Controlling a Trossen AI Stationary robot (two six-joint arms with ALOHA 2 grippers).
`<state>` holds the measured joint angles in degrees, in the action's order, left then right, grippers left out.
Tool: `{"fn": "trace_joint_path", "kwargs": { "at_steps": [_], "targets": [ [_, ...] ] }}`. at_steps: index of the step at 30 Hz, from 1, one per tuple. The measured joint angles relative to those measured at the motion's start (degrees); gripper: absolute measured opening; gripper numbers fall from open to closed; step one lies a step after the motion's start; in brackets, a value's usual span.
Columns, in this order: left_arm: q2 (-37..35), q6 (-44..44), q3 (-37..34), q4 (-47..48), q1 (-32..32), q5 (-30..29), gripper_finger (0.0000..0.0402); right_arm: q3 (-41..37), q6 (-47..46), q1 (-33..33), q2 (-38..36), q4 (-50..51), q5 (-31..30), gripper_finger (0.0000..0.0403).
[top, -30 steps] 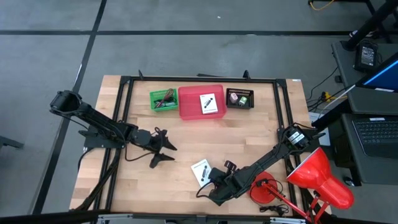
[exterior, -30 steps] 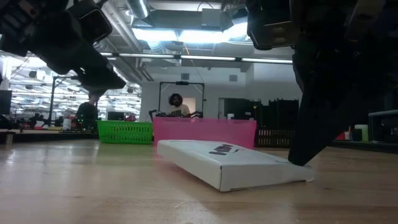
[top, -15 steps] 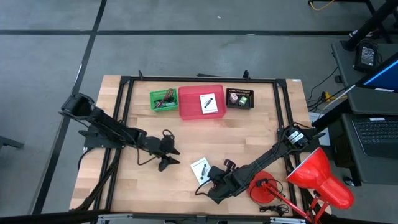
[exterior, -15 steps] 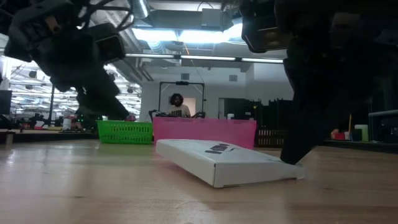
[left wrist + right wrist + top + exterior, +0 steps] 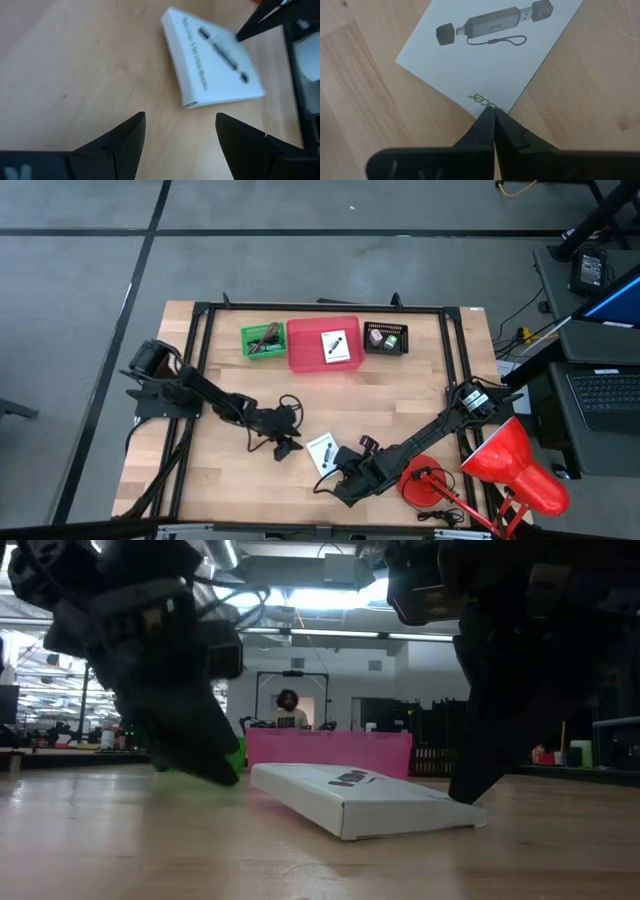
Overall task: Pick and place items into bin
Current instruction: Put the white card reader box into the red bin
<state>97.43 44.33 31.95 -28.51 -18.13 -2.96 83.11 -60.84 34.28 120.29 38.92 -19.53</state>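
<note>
A flat white box (image 5: pixel 322 452) printed with a dark stick-shaped gadget lies flat on the wooden table near the front middle. It also shows in the low view (image 5: pixel 365 802) and the left wrist view (image 5: pixel 212 62). My right gripper (image 5: pixel 493 112) is shut, with its tips at the box's near-right corner. My left gripper (image 5: pixel 288 444) is open and empty, low over the table just left of the box. The box lies ahead of its fingers (image 5: pixel 125 142). A pink bin (image 5: pixel 324 345) at the far middle holds another white card (image 5: pixel 336 346). My right gripper touches the white box with its shut fingertips at the corner beside the green logo (image 5: pixel 487 102). The fingers slant down from the table's near right side. In the low view one dark finger (image 5: pixel 468 785) meets the box's right end. The box lies flat on the table.
A green basket (image 5: pixel 262 340) with cords stands left of the pink bin, and a black basket (image 5: pixel 386 338) with small pieces stands right of it. A red desk lamp (image 5: pixel 510 465) stands at the front right. A black frame (image 5: pixel 200 360) borders the table. A person sits beyond the far edge (image 5: pixel 287 708).
My left gripper has travelled toward the table's right edge and a little nearer, still open, and now sits close beside the white box. The box has slid slightly toward the table's left, with my right gripper's shut tips against it.
</note>
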Motion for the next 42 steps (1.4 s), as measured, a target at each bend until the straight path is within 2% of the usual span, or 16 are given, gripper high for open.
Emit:
{"fn": "trace_joint_path", "kwargs": {
  "at_steps": [8, 42],
  "targets": [
    [5.02, 0.26, 4.02, -0.43, 0.02, 0.95, 0.0235, 0.0, 0.02, 0.0, 0.0, 0.0, -0.29, 0.0],
    [5.26, 1.47, 5.09, -2.55, 0.24, 2.59, 0.0235, 0.0, 1.03, -1.4, 0.0, -0.04, -0.4, 0.0]
  ]
}}
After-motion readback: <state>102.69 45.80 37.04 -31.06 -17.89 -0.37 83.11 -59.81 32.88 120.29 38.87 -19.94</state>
